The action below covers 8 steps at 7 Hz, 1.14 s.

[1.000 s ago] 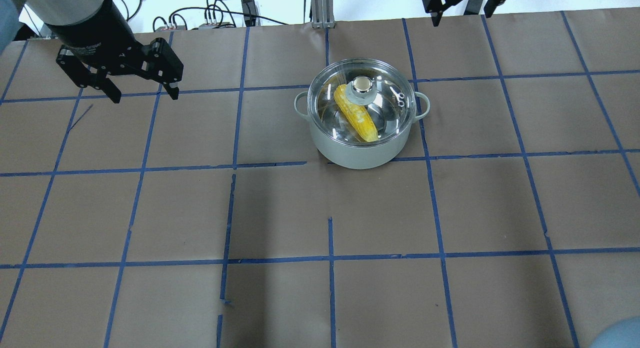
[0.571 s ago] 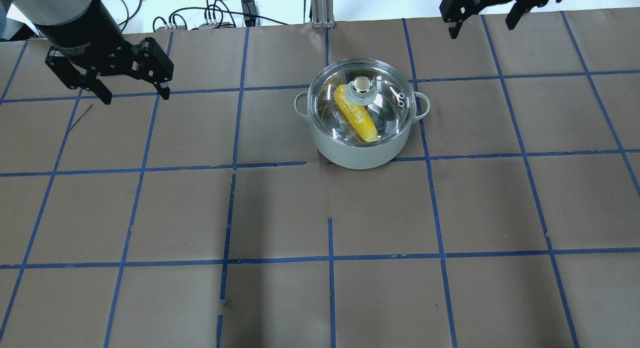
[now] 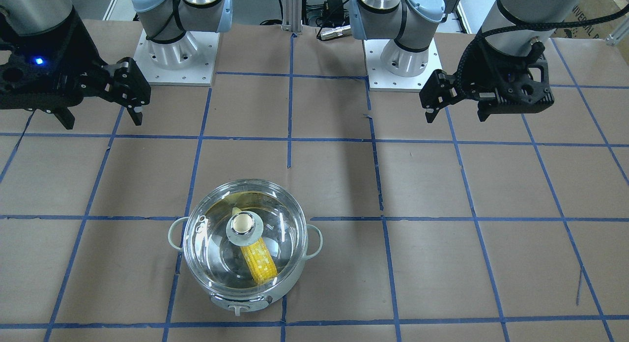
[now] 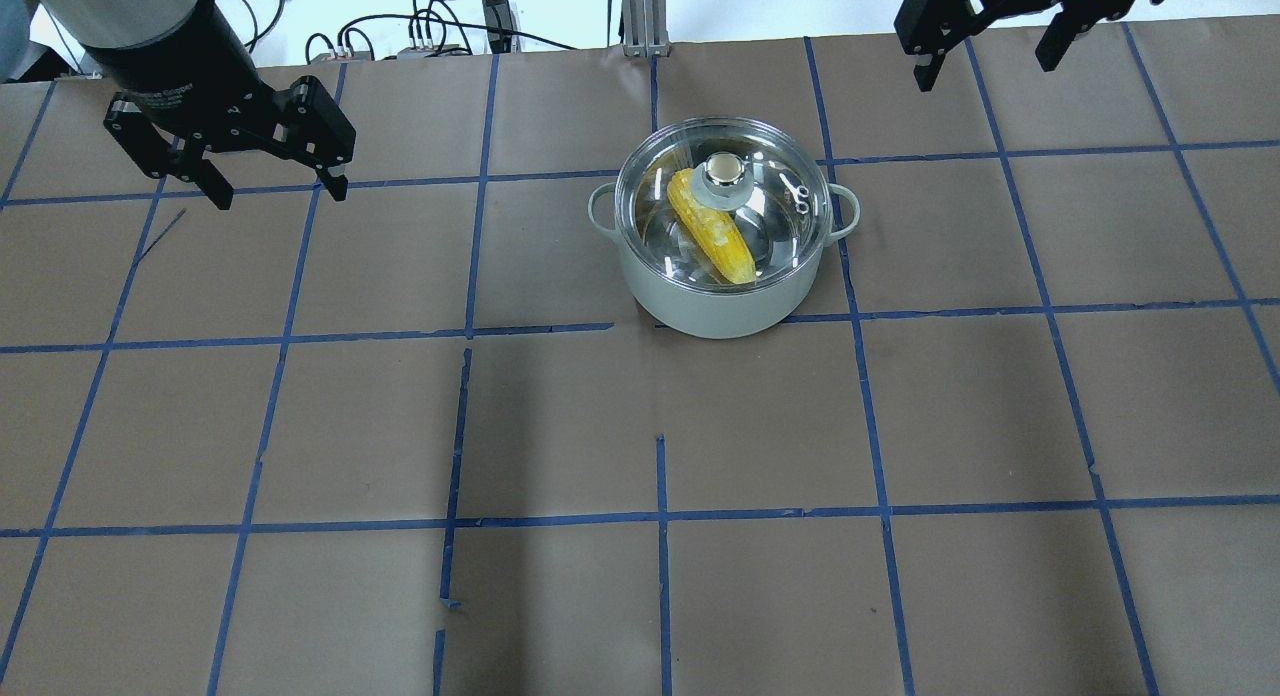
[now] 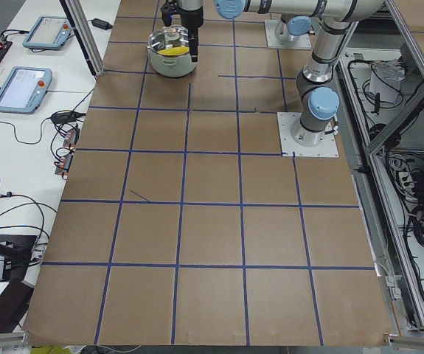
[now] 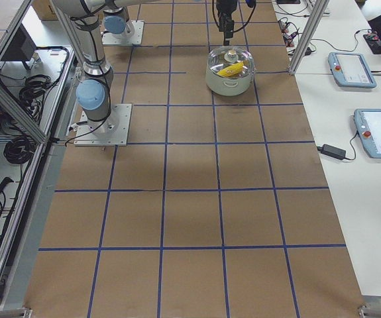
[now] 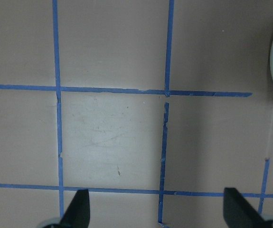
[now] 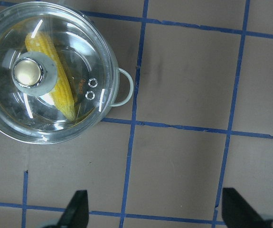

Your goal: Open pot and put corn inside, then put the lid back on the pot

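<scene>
The pale grey pot (image 4: 720, 301) stands on the brown table, right of centre toward the far edge. The clear glass lid (image 4: 775, 226) sits closed on it, with its brass-capped knob (image 4: 724, 172) on top. The yellow corn (image 4: 712, 234) lies inside under the lid. The front view shows the same pot (image 3: 245, 302), lid (image 3: 211, 253) and corn (image 3: 260, 266). My left gripper (image 4: 280, 191) is open and empty, far to the pot's left. My right gripper (image 4: 985, 68) is open and empty, beyond the pot's right. The right wrist view shows the lid (image 8: 13, 111) and corn (image 8: 55, 83).
Blue tape lines grid the brown paper. Cables (image 4: 440, 26) and an aluminium post (image 4: 640, 16) sit at the far edge. The two arm bases (image 3: 172, 57) (image 3: 403, 62) stand on the robot's side. Teach pendants (image 6: 352, 69) lie on the side bench.
My right gripper has moved to the right, away from the pot. My left gripper has shifted only slightly. Both stay open. Pot, lid and corn have not moved.
</scene>
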Each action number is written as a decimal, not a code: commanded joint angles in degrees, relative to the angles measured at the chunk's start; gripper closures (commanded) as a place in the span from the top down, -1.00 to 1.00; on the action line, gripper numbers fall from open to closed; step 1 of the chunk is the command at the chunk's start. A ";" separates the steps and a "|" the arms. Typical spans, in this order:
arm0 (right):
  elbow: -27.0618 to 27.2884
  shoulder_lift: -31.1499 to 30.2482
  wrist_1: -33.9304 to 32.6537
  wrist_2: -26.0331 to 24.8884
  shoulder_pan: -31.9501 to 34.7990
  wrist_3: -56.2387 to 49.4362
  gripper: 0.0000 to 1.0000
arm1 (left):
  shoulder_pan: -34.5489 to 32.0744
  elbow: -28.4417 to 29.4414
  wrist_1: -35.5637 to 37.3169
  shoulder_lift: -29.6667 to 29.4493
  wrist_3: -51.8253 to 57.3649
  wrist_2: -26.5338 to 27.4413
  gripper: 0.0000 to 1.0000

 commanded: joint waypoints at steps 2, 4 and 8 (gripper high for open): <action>4.72 -0.56 -4.87 0.39 -0.42 -1.13 0.96 | -0.08 -0.04 -0.03 -0.05 -0.03 0.16 0.99; 4.91 -0.57 -2.32 0.13 -0.33 -1.22 0.96 | -0.08 -0.13 0.32 -0.31 -0.03 0.16 0.99; 4.91 -1.01 -1.52 -0.31 -0.07 -1.05 0.96 | -0.08 -0.92 0.41 0.48 -0.12 0.34 0.99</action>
